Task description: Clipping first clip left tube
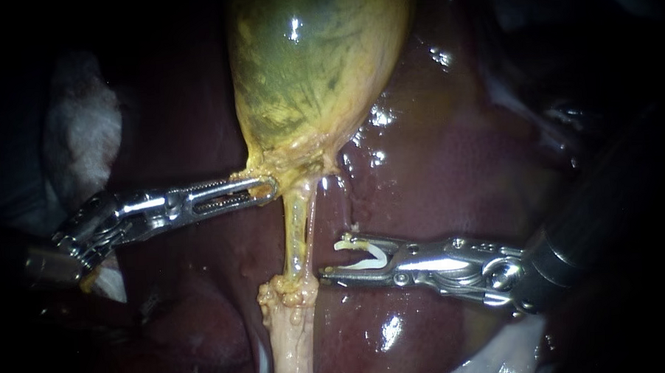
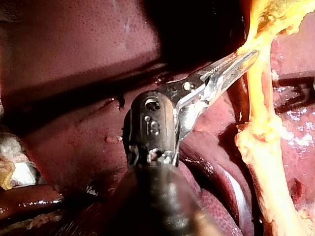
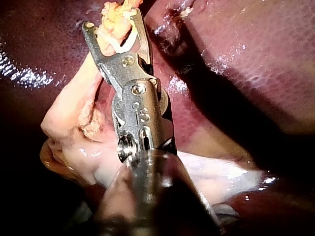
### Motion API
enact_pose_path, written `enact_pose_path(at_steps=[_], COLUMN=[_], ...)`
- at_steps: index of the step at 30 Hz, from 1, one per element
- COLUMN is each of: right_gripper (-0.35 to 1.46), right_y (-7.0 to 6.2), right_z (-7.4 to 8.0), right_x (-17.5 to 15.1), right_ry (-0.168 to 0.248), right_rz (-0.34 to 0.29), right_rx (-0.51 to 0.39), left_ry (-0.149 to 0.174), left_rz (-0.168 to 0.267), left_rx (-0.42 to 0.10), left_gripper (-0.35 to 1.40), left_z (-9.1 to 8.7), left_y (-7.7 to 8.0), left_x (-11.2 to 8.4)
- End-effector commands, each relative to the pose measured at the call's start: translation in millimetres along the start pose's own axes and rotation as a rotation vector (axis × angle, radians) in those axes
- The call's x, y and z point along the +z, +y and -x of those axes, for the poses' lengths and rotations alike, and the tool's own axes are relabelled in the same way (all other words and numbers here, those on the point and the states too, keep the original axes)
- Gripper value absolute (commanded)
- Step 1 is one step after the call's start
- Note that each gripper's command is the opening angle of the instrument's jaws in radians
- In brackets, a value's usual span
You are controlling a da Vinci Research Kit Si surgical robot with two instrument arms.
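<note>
Left tube [image 1: 296,236], a pale yellow, glistening strand, runs from the neck of the green-yellow gallbladder [image 1: 314,69] to a knobbly lump of pale fat [image 1: 288,291]. It lies over the dark red, wet liver [image 1: 457,167]. A thinner reddish strand [image 1: 314,220] lies just beside it.

Only the endoscope view shows both instruments. The left instrument [image 1: 262,187] has its slotted steel jaws pinched on yellow tissue at the gallbladder's neck. The right instrument [image 1: 331,260] sits just beside the thin strand. Its jaws stand apart and hold a white V-shaped clip [image 1: 361,258] between them, with both tubes outside the jaws.

The left wrist view shows the pinch close up, with the tube stretched taut beyond the jaws. The right wrist view shows pale fat at the jaw tips, though I cannot tell whether it is between them or behind them.

Crumpled white gauze [image 1: 87,136] lies at the liver's edge, beside the left instrument's wrist.
</note>
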Motion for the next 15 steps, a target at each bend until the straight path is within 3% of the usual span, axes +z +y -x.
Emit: enact_pose_path(at_steps=[1,5,15], right_gripper=[0.58,0.6,0.6], right_y=[0.4,0.8,1.3], right_z=[0.0,0.0,0.0], right_x=[0.0,-0.1,-0.2], right_ry=[0.004,0.007,0.008], right_rz=[0.004,0.003,0.002], right_rx=[-0.045,-0.14,-0.176], left_ry=[0.0,0.0,-0.001], left_rz=[0.0,0.0,0.002], left_rx=[0.0,0.0,-0.002], left_gripper=[-0.35,-0.35,-0.35], left_z=[0.0,0.0,-0.4], left_y=[0.0,0.0,0.1], left_x=[0.0,0.0,-0.1])
